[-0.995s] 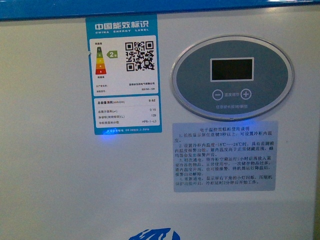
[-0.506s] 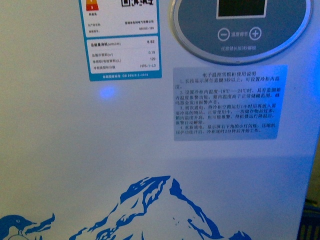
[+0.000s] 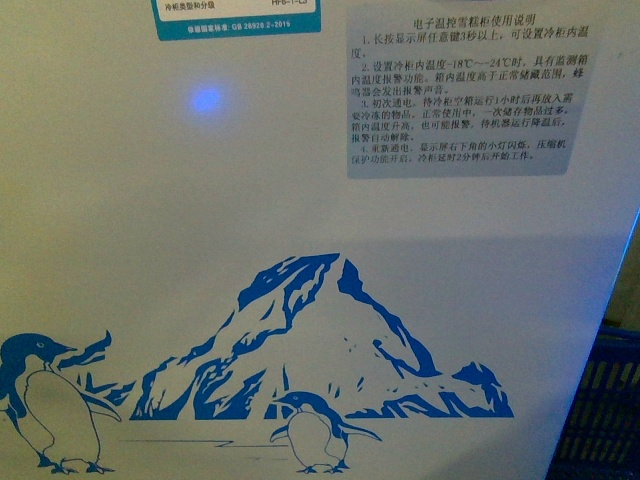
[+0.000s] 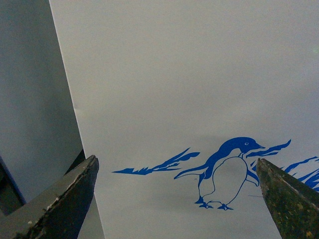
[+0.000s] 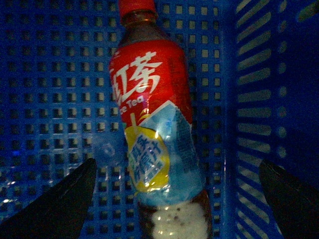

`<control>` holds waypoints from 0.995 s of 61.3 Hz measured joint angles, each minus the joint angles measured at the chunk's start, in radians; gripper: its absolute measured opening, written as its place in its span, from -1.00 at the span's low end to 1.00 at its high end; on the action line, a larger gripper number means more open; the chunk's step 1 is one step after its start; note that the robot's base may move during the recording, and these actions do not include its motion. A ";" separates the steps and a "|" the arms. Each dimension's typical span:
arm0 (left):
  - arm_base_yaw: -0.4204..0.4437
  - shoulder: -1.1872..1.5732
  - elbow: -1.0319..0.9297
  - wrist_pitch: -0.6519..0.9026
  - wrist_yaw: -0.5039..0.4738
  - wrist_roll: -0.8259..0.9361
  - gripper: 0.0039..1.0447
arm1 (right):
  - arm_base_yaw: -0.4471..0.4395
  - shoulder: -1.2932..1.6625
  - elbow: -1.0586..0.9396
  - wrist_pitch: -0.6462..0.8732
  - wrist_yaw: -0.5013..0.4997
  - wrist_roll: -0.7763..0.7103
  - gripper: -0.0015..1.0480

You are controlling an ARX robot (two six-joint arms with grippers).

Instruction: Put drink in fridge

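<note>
The fridge (image 3: 300, 180) fills the front view: a white front with a blue penguin-and-mountain picture, seen close up. It also shows in the left wrist view (image 4: 189, 89). My left gripper (image 4: 177, 199) is open and empty, facing the fridge front near a penguin. The drink (image 5: 152, 109), a bottle with a red cap and a red, blue and yellow label, lies in the blue mesh basket (image 5: 50, 74). My right gripper (image 5: 177, 199) is open above it, one finger on each side of the bottle's lower end, not touching it.
A corner of the blue mesh basket (image 3: 600, 410) shows beside the fridge at lower right in the front view. A grey panel (image 4: 30, 99) stands beside the fridge in the left wrist view. The basket wall (image 5: 269, 99) is close to the bottle.
The front view has slid down the fridge front: the control panel and most of the energy label have left the top, and the mountain, penguins and basket corner have come into view.
</note>
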State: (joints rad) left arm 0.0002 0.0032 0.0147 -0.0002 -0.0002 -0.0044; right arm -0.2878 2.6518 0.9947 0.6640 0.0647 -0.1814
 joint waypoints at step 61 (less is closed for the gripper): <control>0.000 0.000 0.000 0.000 0.000 0.000 0.85 | 0.016 0.362 0.449 -0.257 -0.029 0.163 0.43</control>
State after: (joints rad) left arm 0.0002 0.0032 0.0147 -0.0002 -0.0002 -0.0044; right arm -0.2722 3.0138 1.4433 0.4072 0.0357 -0.0181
